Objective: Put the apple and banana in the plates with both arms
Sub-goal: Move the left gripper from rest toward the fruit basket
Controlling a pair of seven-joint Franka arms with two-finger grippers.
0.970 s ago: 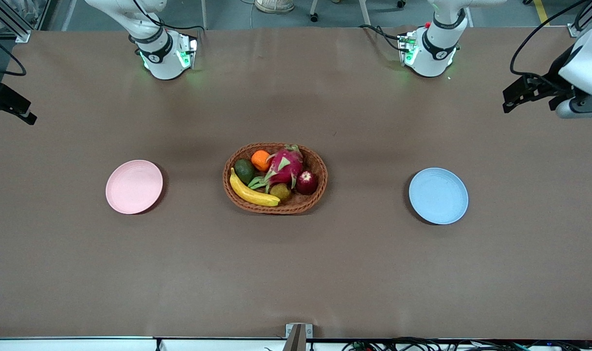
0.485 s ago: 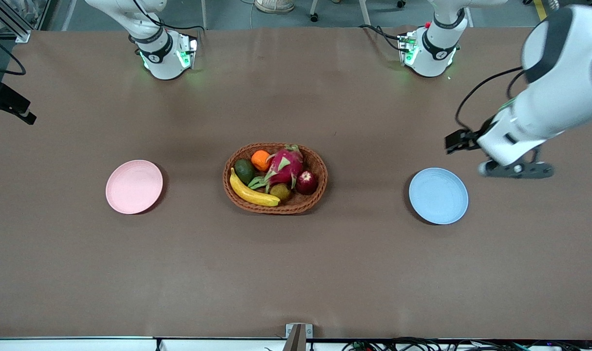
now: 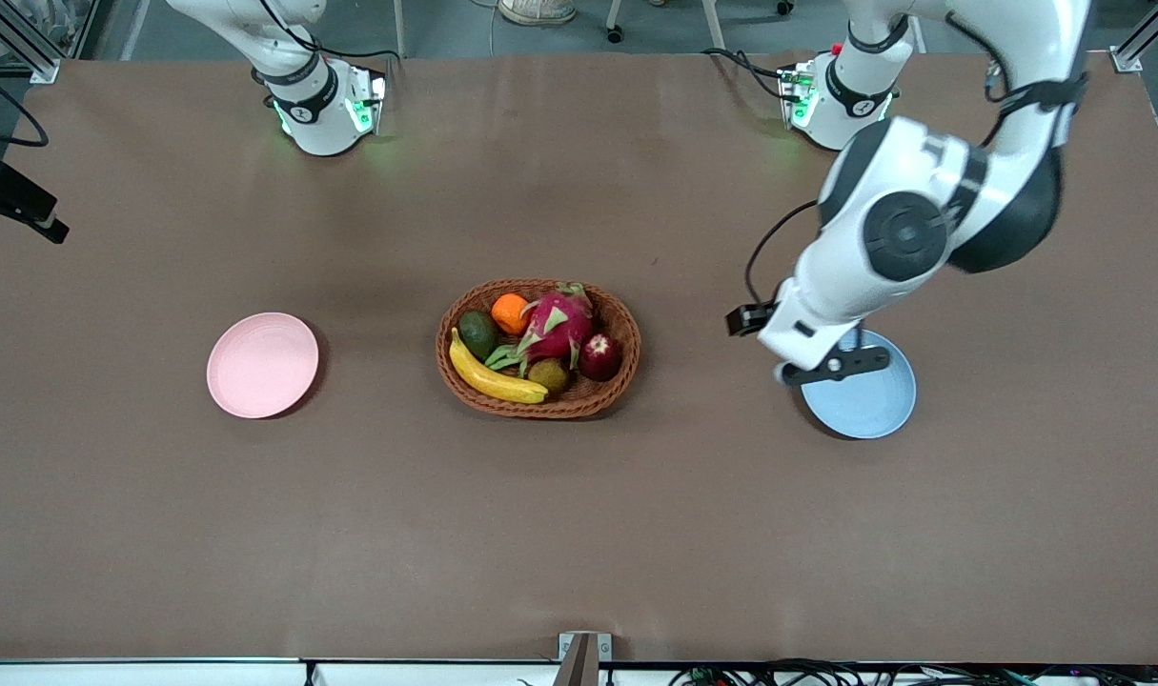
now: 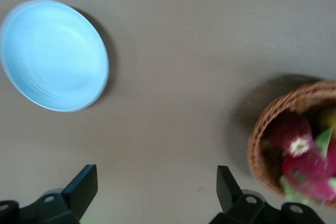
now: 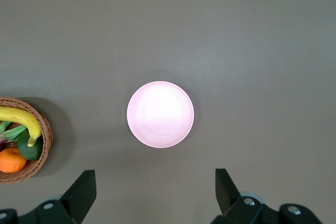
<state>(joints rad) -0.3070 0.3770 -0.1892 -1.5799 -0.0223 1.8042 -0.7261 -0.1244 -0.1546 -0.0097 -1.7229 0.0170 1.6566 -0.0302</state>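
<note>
Left gripper (image 4: 152, 192) released, hanging over bare table between blue plate (image 3: 869, 400) and basket (image 3: 626, 329) | right gripper (image 5: 152, 192) released, high over pink plate (image 3: 262, 365); waiting | apple (image 3: 599, 356) and banana (image 3: 491, 375) lie in basket

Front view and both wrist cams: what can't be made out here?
- Left gripper: partly hidden under its own arm in the front view.
- Right gripper: cut off by the front view's edge.
- Blue plate: one edge covered by the left arm.
- Apple: blurred in the left wrist view.
</note>
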